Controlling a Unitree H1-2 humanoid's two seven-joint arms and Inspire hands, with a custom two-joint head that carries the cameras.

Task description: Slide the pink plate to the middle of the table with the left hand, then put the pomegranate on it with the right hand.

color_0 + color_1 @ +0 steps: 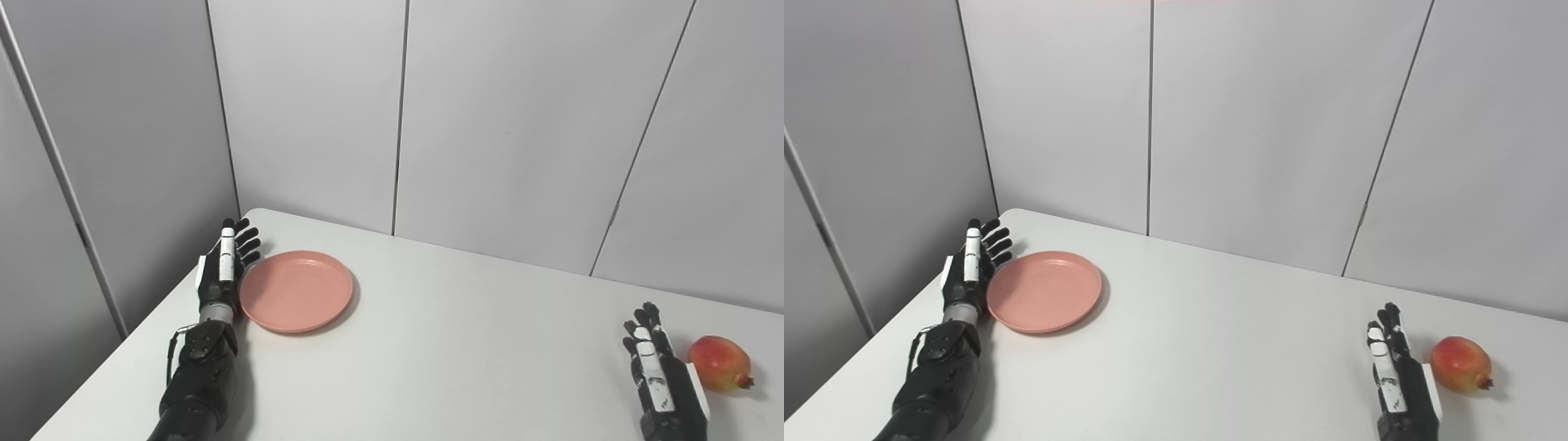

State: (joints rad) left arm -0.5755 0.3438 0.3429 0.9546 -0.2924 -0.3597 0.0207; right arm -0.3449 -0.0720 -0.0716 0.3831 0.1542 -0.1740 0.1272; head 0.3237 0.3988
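With my left hand (222, 269) flat-fingered, empty, against the plate (296, 290), I judge the slide is next: push rightward.

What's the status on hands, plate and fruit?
Left hand open, edge-on at the pink plate's left rim. Right hand open, just left of the pomegranate. Plate left of table centre, empty. Path across clear.

A bare test cell in a lab: plain grey partition panels (508, 122) enclose a white counter (465, 343) on the far and left sides.
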